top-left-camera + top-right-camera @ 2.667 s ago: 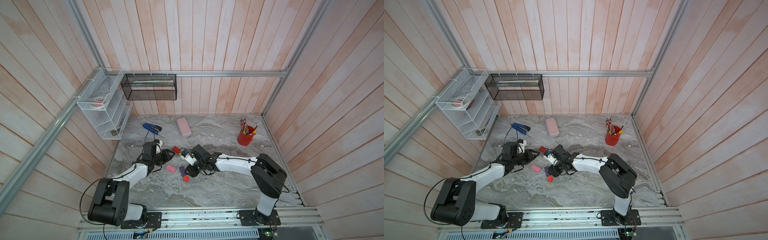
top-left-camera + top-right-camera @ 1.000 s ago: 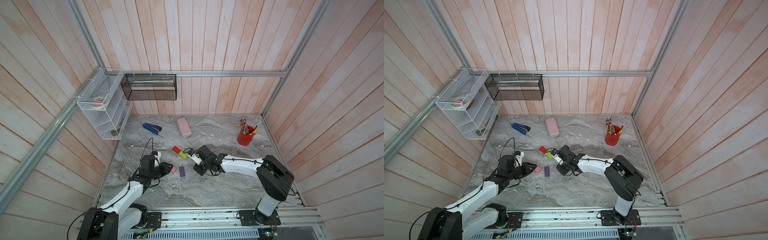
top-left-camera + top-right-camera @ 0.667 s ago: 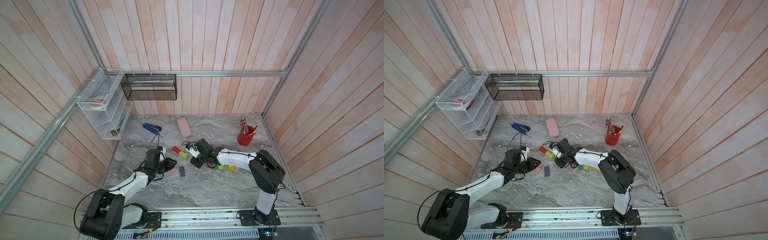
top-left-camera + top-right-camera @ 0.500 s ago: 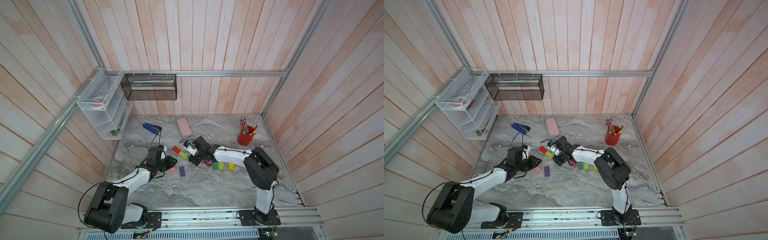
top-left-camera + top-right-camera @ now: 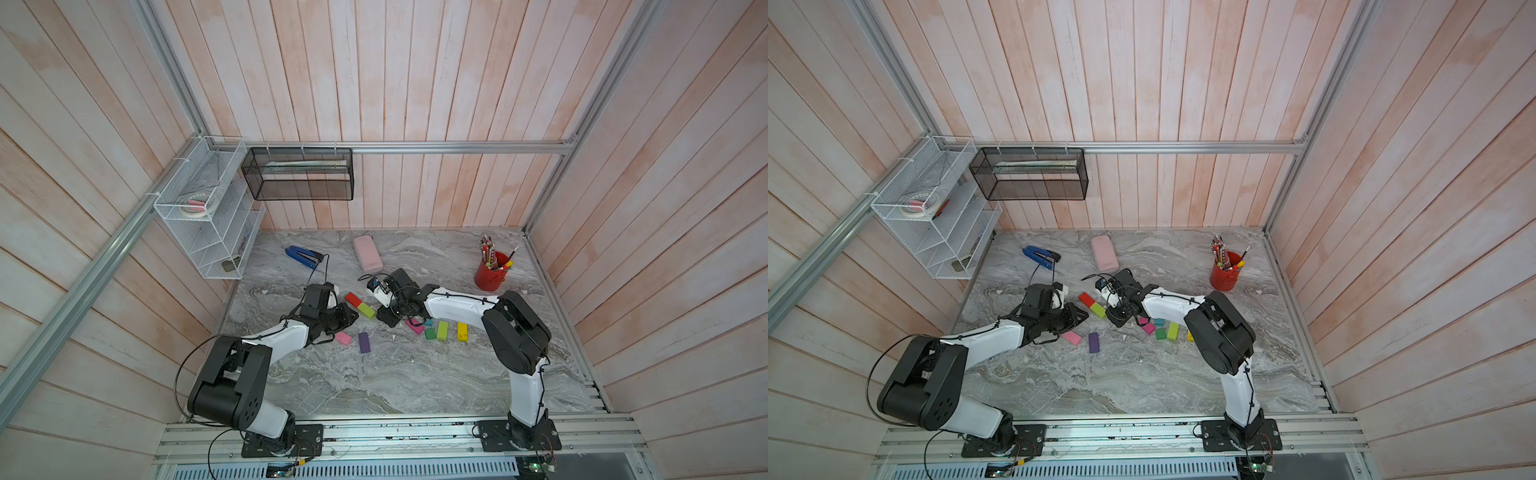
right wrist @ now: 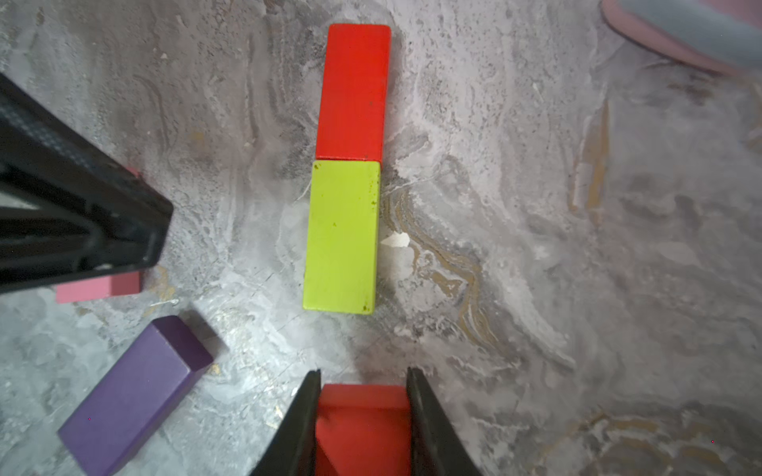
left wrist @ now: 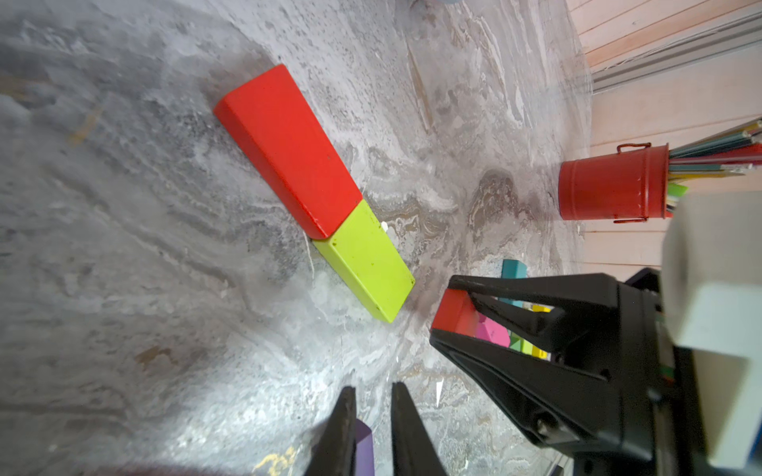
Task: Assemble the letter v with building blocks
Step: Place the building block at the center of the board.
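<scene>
**In both top views, centre frame:** a long red matte brick (image 5: 353, 298) and a lime matte brick (image 5: 367, 310) abut end to end on the grey marbled tabletop (image 5: 395, 374), so one stroke is begun.
**Left wrist:** the left pincer (image 7: 373, 391) is narrowly parted and empty.
**Right wrist, lower edge:** the right pincer (image 6: 363, 377) pinches a red matte block (image 6: 363, 424) near the lime matte brick; the second stroke appears unbuilt.

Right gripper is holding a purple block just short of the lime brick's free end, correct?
No: the right gripper holds a red block, not purple, just short of the free end of the lime brick. The right wrist view shows it.
</scene>
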`<state>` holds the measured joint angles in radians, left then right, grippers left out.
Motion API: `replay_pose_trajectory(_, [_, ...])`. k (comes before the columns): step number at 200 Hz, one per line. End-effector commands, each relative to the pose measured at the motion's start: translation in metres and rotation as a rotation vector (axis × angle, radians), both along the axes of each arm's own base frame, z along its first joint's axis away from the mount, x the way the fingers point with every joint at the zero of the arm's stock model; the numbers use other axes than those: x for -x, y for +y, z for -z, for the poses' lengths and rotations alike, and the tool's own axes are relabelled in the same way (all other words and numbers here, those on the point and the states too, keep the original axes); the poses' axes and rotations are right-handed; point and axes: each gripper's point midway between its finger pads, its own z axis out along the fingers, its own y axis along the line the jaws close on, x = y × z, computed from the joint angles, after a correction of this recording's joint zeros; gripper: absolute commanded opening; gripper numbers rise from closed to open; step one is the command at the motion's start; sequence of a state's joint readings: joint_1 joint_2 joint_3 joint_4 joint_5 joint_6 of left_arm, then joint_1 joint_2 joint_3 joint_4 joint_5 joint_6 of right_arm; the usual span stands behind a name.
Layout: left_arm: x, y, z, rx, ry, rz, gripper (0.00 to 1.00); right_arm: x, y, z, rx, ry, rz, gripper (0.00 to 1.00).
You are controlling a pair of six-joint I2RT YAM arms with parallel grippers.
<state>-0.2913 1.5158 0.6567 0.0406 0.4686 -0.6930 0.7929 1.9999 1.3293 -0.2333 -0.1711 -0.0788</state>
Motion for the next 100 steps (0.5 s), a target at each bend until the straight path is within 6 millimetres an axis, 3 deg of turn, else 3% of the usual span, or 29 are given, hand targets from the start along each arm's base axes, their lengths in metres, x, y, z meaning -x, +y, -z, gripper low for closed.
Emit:
replay_pose_trajectory(1, [-0.004, -0.009, -0.007, 0.035, -0.024, 0.025, 0.18, 0.006, -0.001, 0.011, 0.008, 0.046, -0.002, 0.12])
replay_pose_trajectory(100, [0.0, -0.006, 0.009, 0.038, 0.018, -0.006, 0.15, 0.01, 0.001, 0.03, 0.025, 0.063, -0.012, 0.16])
